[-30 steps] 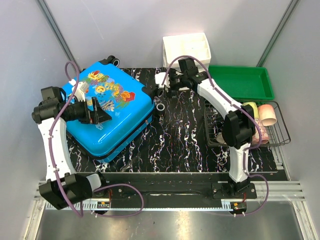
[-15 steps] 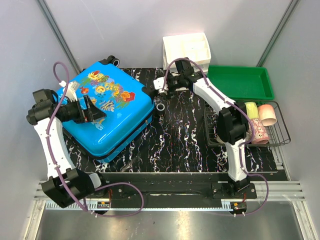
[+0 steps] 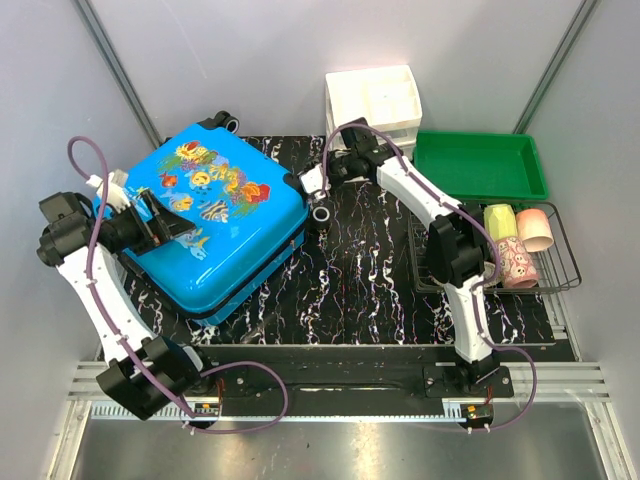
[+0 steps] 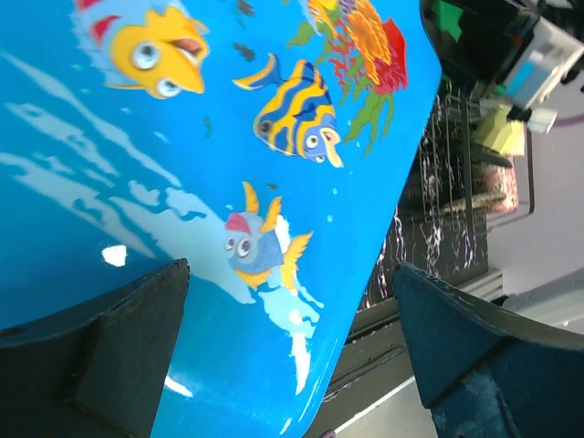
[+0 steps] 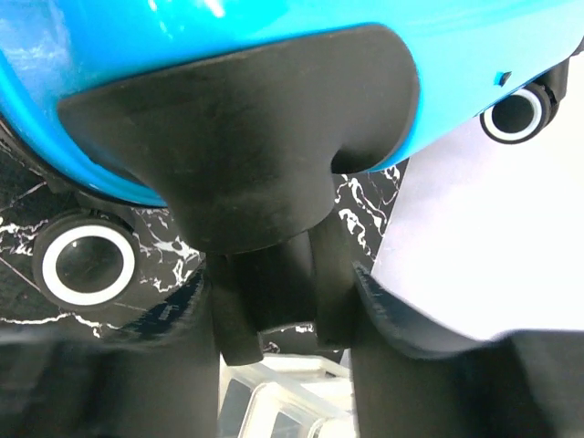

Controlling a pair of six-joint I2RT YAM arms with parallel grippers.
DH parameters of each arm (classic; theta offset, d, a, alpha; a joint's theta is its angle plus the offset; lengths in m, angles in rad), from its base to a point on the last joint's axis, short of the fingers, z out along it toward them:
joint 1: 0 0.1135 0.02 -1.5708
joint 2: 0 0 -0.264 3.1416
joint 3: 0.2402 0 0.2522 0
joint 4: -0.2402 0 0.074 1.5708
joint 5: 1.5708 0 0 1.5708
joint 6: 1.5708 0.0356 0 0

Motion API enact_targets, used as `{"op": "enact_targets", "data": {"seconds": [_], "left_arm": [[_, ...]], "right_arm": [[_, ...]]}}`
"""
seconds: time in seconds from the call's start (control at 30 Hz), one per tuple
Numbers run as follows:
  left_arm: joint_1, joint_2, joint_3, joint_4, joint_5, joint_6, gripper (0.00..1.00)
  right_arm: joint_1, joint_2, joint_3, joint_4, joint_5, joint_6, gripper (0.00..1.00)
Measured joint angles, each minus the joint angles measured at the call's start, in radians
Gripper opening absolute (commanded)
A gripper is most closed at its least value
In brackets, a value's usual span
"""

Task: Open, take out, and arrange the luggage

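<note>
Black marbled mat (image 3: 370,280) under blue luggage (image 3: 230,225) — grey walls (image 3: 250,60)

so the green tray (image 3: 480,165) sits at the back right, up against the grey wall. Just left of it is a white plastic drawer organiser (image 3: 372,100), pretty much side by side with it. Right in front of the tray there's a black wire basket (image 3: 574,262) with three cups lying in it: a yellow-green cup (image 3: 499,219), a peach cup (image 3: 535,228) beside that, and a pink patterned cup (image 3: 518,265) furthest from the tray. A black marble-look mat (image 3: 370,270) spreads out to the tray's left and front
</note>
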Motion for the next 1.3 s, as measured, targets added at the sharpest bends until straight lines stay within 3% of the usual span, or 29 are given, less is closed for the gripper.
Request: {"op": "enact_targets", "data": {"seconds": [0.2,0.37,0.73,1.1,1.17,1.23,1.3], "left_arm": [[0.058,0.000,0.018,-0.006,-0.027,-0.056,0.99],[0.061,0.040,0.045,-0.005,-0.051,-0.074,0.99],[0.117,0.086,0.088,0.059,-0.146,-0.141,0.99],[0.191,0.179,0.064,0.161,-0.311,-0.143,0.99],[0.192,0.227,0.061,0.186,-0.296,-0.141,0.99],[0.183,0.245,0.069,0.211,-0.282,-0.135,0.99],[0.164,0.264,0.082,0.229,-0.282,-0.126,0.98]], "right_arm": [[0.004,-0.014,-0.014,-0.016,0.023,-0.038,0.00],[0.019,-0.127,-0.185,0.045,0.061,0.000,0.00],[0.117,-0.473,-0.574,0.016,0.138,0.300,0.00],[0.238,-0.564,-0.629,-0.059,0.257,0.633,0.00],[0.251,-0.568,-0.629,-0.063,0.261,0.679,0.11],[0.260,-0.571,-0.629,-0.069,0.264,0.719,0.29],[0.267,-0.574,-0.631,-0.072,0.262,0.753,0.37]]}}
